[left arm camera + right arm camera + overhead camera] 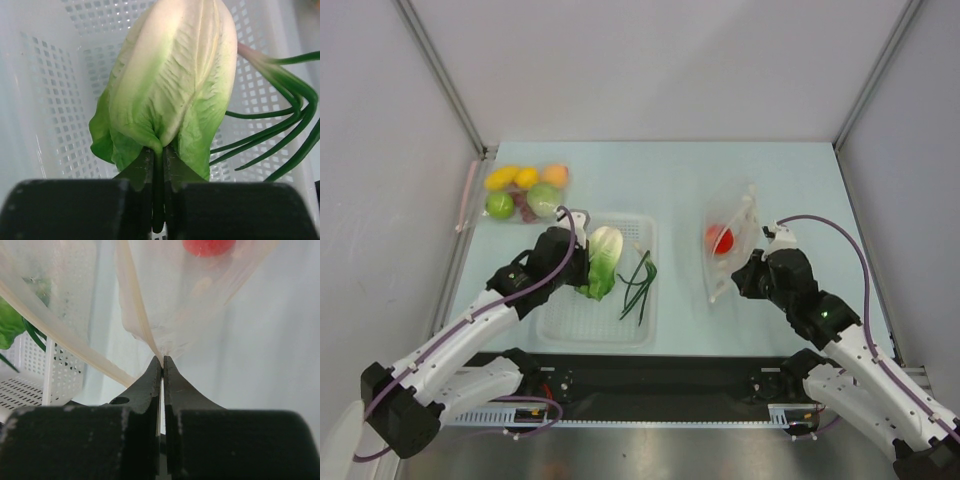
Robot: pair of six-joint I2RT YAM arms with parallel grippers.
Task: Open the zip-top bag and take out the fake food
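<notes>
A green leafy lettuce head (604,258) (170,85) with a pale base hangs over the white basket (560,320). My left gripper (582,262) (158,150) is shut on its green leaf end. Thin dark-green stalks (639,285) (280,125) lie in the basket to the right of it. The see-through zip-top bag (732,240) (165,295) lies right of the basket with a red tomato (721,239) (207,246) inside. On the bag's near edge my right gripper (748,275) (162,360) is shut, pinching the plastic.
At the back left a clear pouch (525,192) holds yellow, orange and green round fruits. A pink strip (470,195) lies beside it along the left wall. Walls close in the table on three sides. The basket's corner (45,385) shows left in the right wrist view.
</notes>
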